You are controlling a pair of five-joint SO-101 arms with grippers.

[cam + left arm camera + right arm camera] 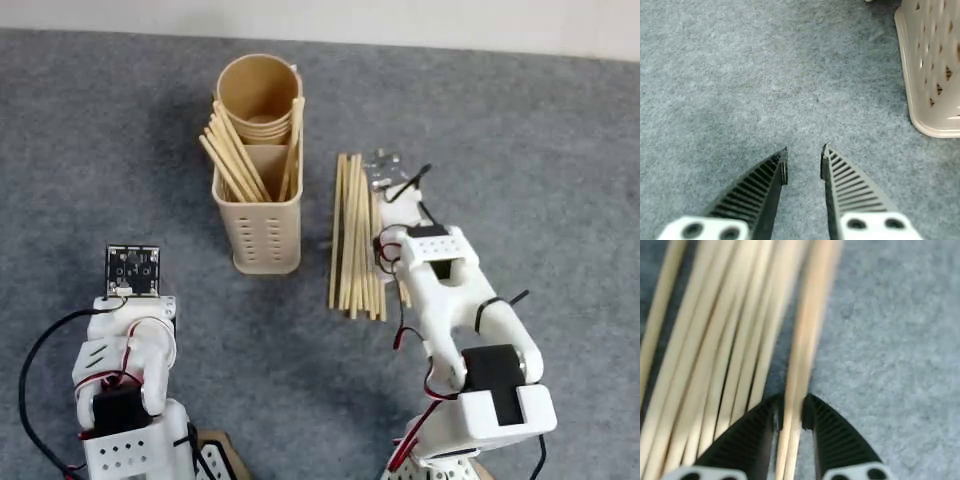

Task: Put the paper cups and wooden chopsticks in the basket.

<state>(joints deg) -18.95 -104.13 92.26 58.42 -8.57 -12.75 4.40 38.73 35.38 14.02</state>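
The right gripper [790, 407] is almost pressed together, pinching a stick or two at the edge of the loose wooden chopsticks [355, 235]. These lie bundled on the grey carpet [520, 150] just beside the basket [260, 225], with bare carpet beyond the pinched edge. The left gripper [804, 157] is spread, holds nothing, and hangs over carpet near the basket's wall. Stacked paper cups [258, 95] and other chopsticks [235, 160] stand in the basket.

High view straight down, wrist views low, close, left shares basket [265, 240], right seemingly chopsticks [355, 235].
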